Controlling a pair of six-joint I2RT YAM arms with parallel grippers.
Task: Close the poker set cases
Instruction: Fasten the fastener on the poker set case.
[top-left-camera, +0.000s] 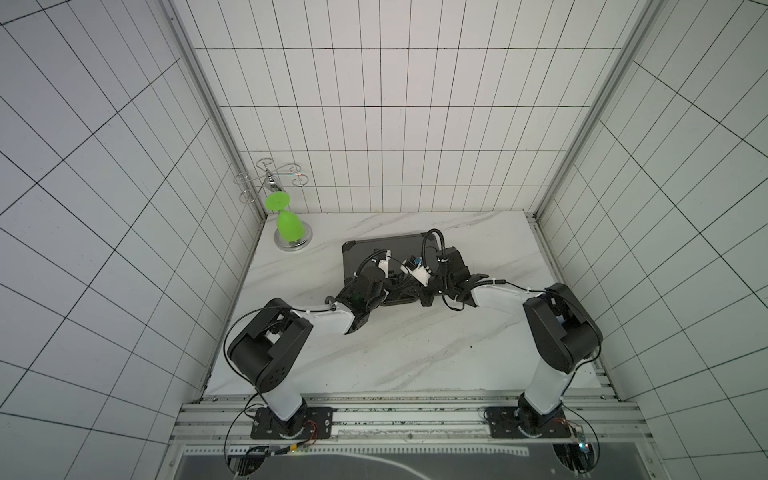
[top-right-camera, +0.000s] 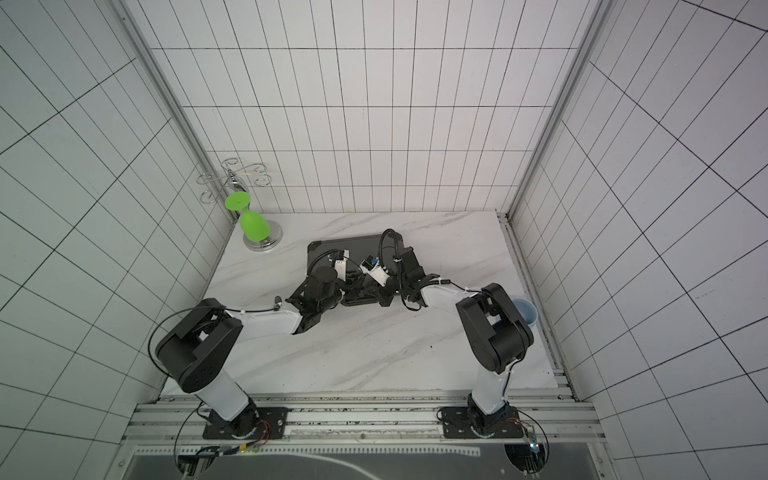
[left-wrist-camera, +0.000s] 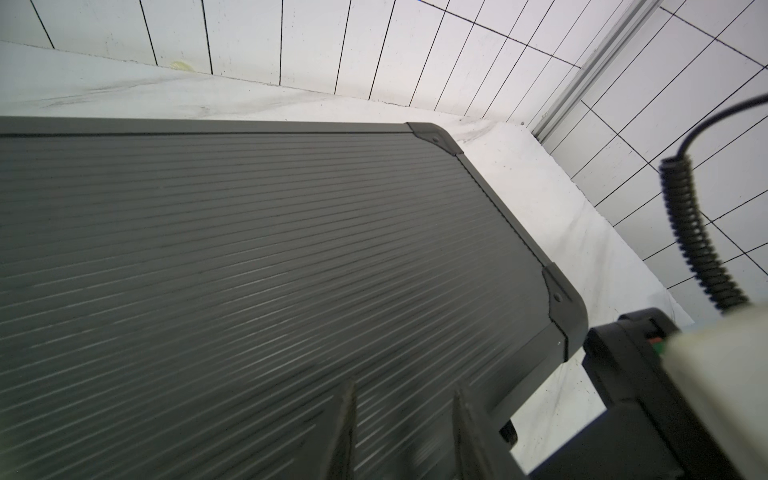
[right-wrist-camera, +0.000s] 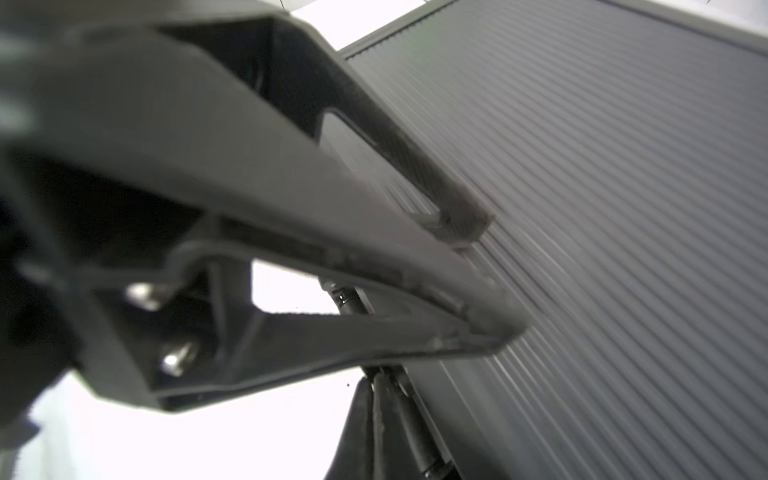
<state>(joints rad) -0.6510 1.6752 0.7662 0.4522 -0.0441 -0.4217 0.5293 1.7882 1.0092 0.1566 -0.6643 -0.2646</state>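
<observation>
left wrist view: over the poker set case (left-wrist-camera: 249, 249) with left gripper (left-wrist-camera: 405, 392) half open, empty, likely pinning it. right gripper (right-wrist-camera: 374, 388) shut, empty.

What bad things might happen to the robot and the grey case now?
1. The left gripper and right gripper crowd the front edge of the case, so the arms might bump.
2. Whether it is latched is hidden; the case, though shut, might pop open.
3. The right arm has a blue cup by its elbow; swinging back might knock it.
</observation>
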